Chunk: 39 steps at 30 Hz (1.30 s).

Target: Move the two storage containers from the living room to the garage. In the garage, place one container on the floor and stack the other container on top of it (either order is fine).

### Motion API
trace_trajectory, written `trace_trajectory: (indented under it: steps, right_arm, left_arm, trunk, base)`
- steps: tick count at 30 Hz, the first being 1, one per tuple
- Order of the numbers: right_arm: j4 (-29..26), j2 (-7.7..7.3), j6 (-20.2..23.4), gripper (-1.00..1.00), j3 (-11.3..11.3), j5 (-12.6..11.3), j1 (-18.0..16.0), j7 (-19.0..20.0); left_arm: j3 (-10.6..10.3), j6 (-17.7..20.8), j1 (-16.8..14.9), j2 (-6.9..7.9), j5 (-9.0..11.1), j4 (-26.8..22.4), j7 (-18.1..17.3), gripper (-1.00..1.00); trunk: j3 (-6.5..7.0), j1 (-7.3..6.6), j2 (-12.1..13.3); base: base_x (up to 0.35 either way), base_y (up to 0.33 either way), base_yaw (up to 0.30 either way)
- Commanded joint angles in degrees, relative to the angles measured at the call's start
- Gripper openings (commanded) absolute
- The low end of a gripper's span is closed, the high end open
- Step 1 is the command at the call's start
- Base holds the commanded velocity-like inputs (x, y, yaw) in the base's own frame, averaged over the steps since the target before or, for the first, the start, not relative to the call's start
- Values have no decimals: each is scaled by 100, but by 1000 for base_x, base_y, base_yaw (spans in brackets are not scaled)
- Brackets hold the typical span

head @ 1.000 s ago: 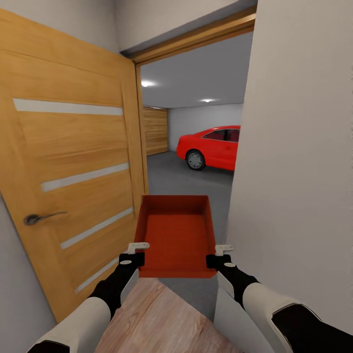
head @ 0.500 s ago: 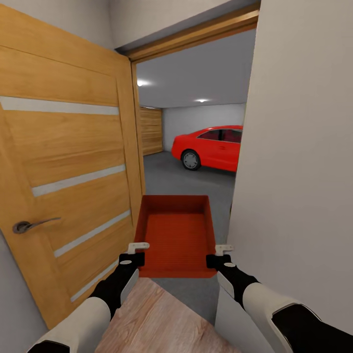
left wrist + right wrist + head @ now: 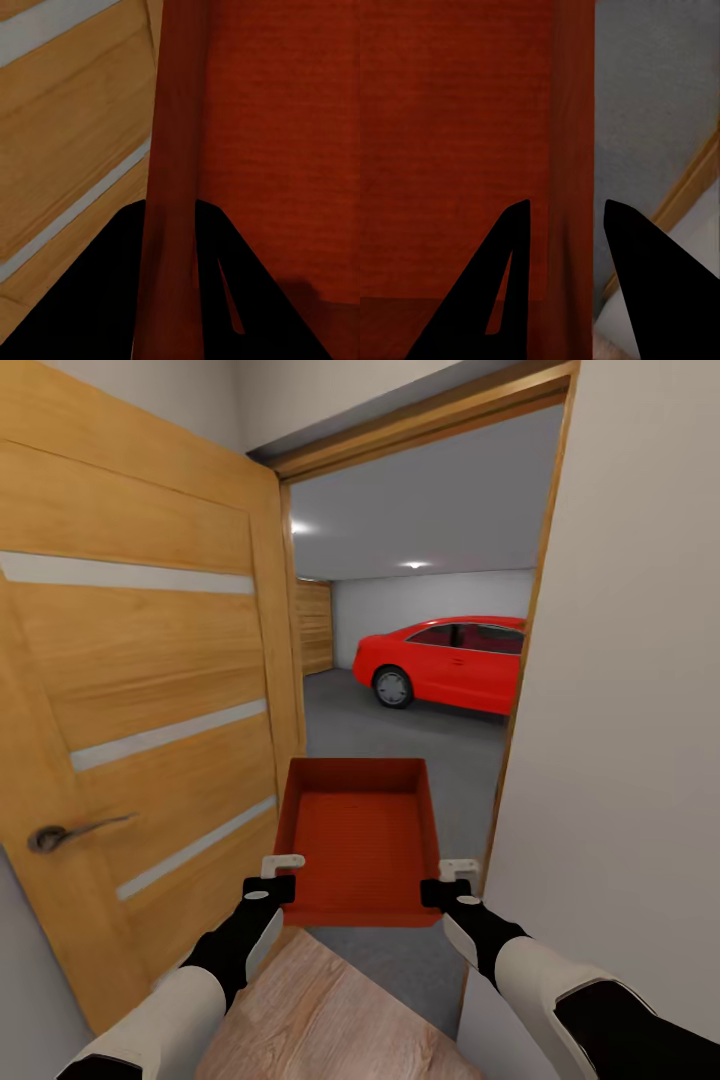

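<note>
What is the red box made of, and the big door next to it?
The red box looks like plastic: smooth matte walls, one even colour, a finely ribbed bottom. The door looks like varnished wood, with visible grain, pale stripes and a metal-looking handle.

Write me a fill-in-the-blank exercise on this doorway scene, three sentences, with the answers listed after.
1. The storage container is carried by ____ end effectors, the left end effector and the right end effector, one on each side wall.
2. Through the doorway, a ____ car is parked in the garage.
3. The open wooden door stands on the robot's ____ side.

Answers: two; red; left
</note>
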Motion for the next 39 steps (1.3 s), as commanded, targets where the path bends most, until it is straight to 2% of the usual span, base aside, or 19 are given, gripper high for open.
trace_trajectory:
  steps: [1,28,39]
  right_arm:
    - [20,-41,-25,-100,-73,-100,-1,-36]
    - [20,-38,-24,-100,-73,-100,-1,-39]
    - [20,-38,-24,-100,-73,-100,-1,-38]
  left_arm:
    - [452,-50,-5,216,-86,-28,66,-100]
    - [452,-50,-5,216,-86,-28,66,-100]
    - [452,-50,-5,216,-86,-28,66,-100]
  trunk:
    - [-2,4,-5]
    - [-2,4,-5]
    - [-2,4,-5]
  base:
    - [145,157,-6]
    - [145,148,-194]
    - [145,150,-28]
